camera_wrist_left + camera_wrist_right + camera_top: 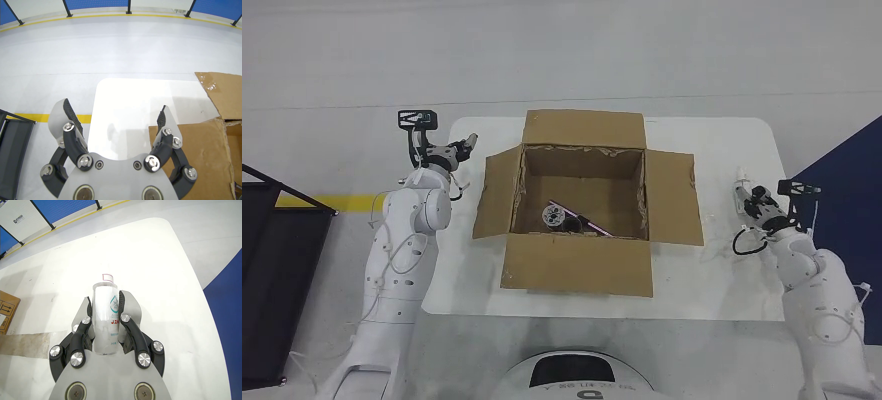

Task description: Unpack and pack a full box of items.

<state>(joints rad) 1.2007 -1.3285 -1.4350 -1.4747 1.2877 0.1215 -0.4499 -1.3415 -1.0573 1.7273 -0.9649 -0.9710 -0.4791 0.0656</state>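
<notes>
Open box (585, 262) holding a few small items (555, 215), our left gripper (114, 103) wide and empty, our right gripper (104, 295) clamping a bottle (104, 317)

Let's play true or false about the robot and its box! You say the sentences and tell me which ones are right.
1. The right gripper holds a clear bottle. True.
2. The left gripper holds something too. False: it is open and empty.
3. The cardboard box is closed. False: its flaps are folded out.
4. Things lie in the bottom of the box. True: small round things and a thin pink stick.
5. The bottle is over the box. False: it is beside the box, over the white table.
</notes>
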